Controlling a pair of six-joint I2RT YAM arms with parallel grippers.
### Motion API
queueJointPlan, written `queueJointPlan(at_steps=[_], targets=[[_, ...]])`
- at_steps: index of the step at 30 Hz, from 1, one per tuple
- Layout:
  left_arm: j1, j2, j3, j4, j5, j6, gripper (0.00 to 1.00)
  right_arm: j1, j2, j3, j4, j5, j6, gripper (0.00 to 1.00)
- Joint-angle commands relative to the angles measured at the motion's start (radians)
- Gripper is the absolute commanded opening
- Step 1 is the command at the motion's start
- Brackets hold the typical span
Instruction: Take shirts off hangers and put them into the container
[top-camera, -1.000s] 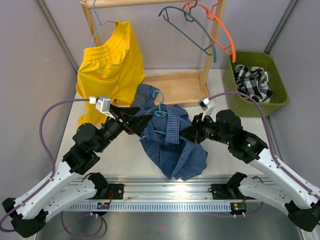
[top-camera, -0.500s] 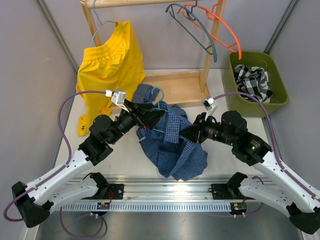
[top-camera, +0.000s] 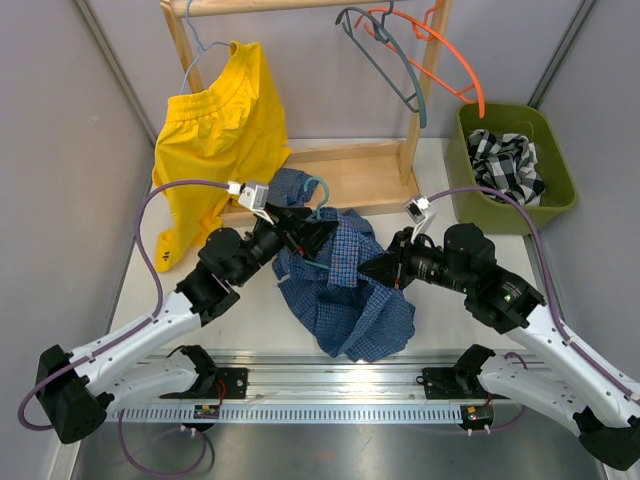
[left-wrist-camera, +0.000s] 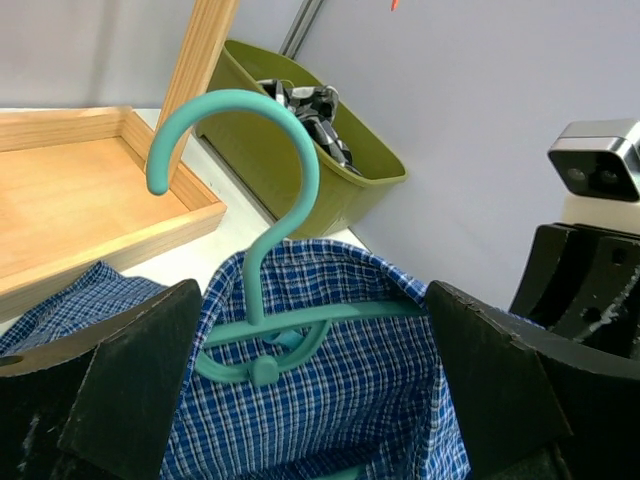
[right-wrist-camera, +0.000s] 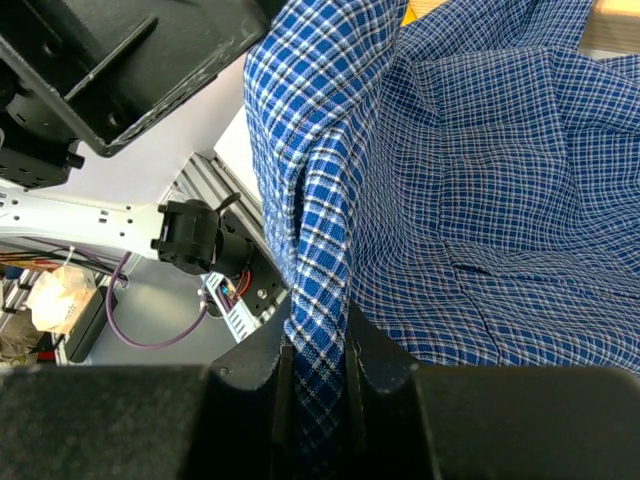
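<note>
Your left claw (top-camera: 312, 234) stands wide open. Its two fingers (left-wrist-camera: 130, 385) sit on either side of the teal hanger (left-wrist-camera: 262, 250) with the neck between them. You cannot tell from either view whether the fingers touch the cloth below.

Your right claw (right-wrist-camera: 318, 372) is nearly closed and pinches a fold of the blue checked shirt (top-camera: 350, 300) at the shirt's right edge. The wrist view shows the fold caught between both fingers.

The blue shirt hangs crumpled above the table between the two arms, just near of the wooden tray (top-camera: 355, 175). Seen from above, it spreads from the tray's near edge toward the arm bases.

The teal hanger is inside the shirt's collar. Its hook stands up out of the collar and points far, toward the tray. In the left wrist view the open end of the hook curls to the left, and the shoulder bar runs across the gap from one finger to the other.

Most of the hanger's arms are hidden under the shirt, so only the hook, the neck and a short stretch of the bar show.

The green bin (top-camera: 462, 160) sits at the far right and holds the black-and-white plaid shirt (top-camera: 505, 160). The bin is well apart from both claws.
</note>
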Motion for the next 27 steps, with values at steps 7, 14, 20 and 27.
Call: queueJointPlan(at_steps=[7,14,20,27], targets=[[0.002,0.084,-0.015,0.17,0.0,0.005,0.9,0.001,-0.037,0.005,0.103,-0.045,0.018,0.0],[0.002,0.164,0.032,0.181,0.103,-0.016,0.0,0.001,-0.043,0.001,0.103,-0.038,0.015,0.0],[0.002,0.142,0.043,0.145,0.078,-0.006,0.0,0.001,-0.052,-0.01,0.103,-0.021,0.014,0.0],[0.002,0.115,0.199,-0.121,-0.089,0.121,0.0,0.001,-0.035,-0.001,0.089,-0.019,0.001,0.53]])
